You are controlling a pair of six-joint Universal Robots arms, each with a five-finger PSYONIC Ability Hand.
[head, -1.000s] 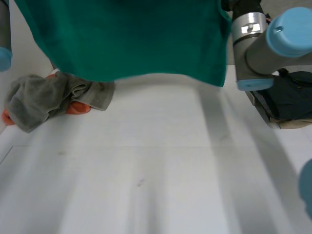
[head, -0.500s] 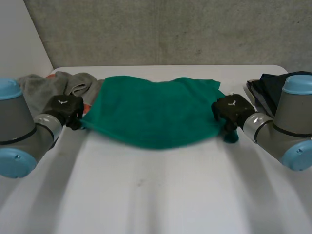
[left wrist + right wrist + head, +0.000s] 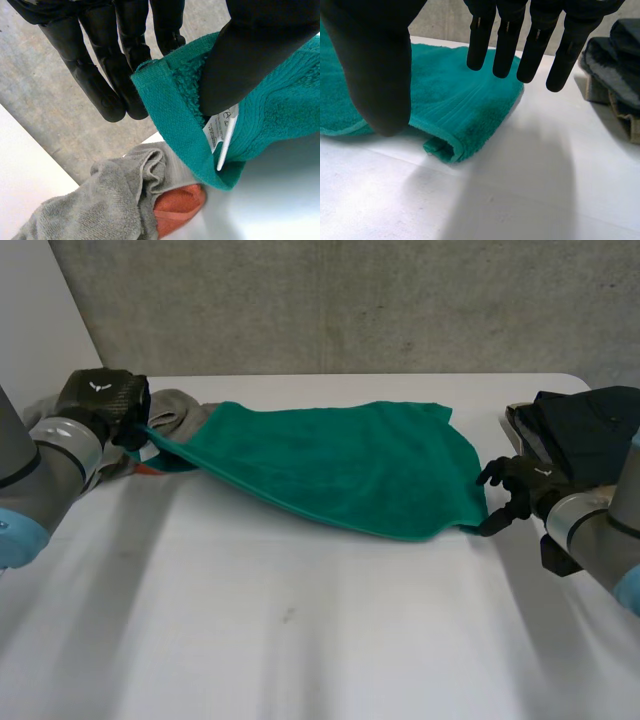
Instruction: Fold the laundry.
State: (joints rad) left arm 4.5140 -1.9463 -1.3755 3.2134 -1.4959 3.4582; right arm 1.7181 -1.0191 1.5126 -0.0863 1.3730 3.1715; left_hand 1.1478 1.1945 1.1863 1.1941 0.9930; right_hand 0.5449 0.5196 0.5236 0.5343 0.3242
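A green towel (image 3: 340, 465) lies spread on the white table (image 3: 300, 640), its left end lifted off the surface. My left hand (image 3: 100, 400) holds that left corner: in the left wrist view the thumb (image 3: 250, 55) pinches the green towel (image 3: 270, 115), beside its white label (image 3: 220, 130), against the fingers. My right hand (image 3: 515, 490) is open just right of the towel's right corner, apart from it. In the right wrist view its straight fingers (image 3: 505, 40) hover above the folded-over corner of the green towel (image 3: 465, 120), which rests on the table.
A grey towel (image 3: 175, 410) and an orange cloth (image 3: 150, 468) lie bunched behind my left hand, also the grey towel (image 3: 100, 200) and orange cloth (image 3: 177, 207). A stack of dark folded laundry (image 3: 585, 430) sits at the table's right edge, close to my right hand.
The towel came down from the air onto the table. My right hand let go of its corner and opened. My left hand moved down, still holding its corner.
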